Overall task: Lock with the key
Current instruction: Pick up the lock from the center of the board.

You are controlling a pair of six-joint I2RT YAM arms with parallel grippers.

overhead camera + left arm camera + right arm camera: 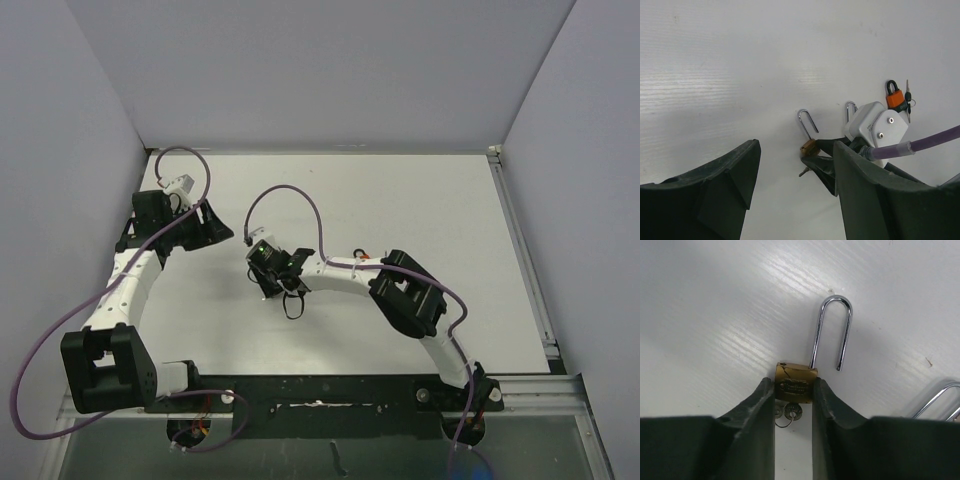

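A small brass padlock [796, 382] lies on the white table, its silver shackle [832, 330] swung open with one leg free. A key [792, 411] on a ring sits in the bottom of its body. My right gripper [794, 388] is shut on the sides of the padlock body; in the top view it [258, 272] is left of centre, and the lock is too small to make out there. The left wrist view shows the same padlock [810, 148] at the right gripper's tips. My left gripper [213, 228] is open and empty, some way left of the lock.
A second silver shackle [935, 399] lies just right of the held lock, also seen in the left wrist view [851, 107]. An orange padlock [895, 99] with a black shackle and keys lies beyond the right wrist. Grey walls enclose the table [400, 200].
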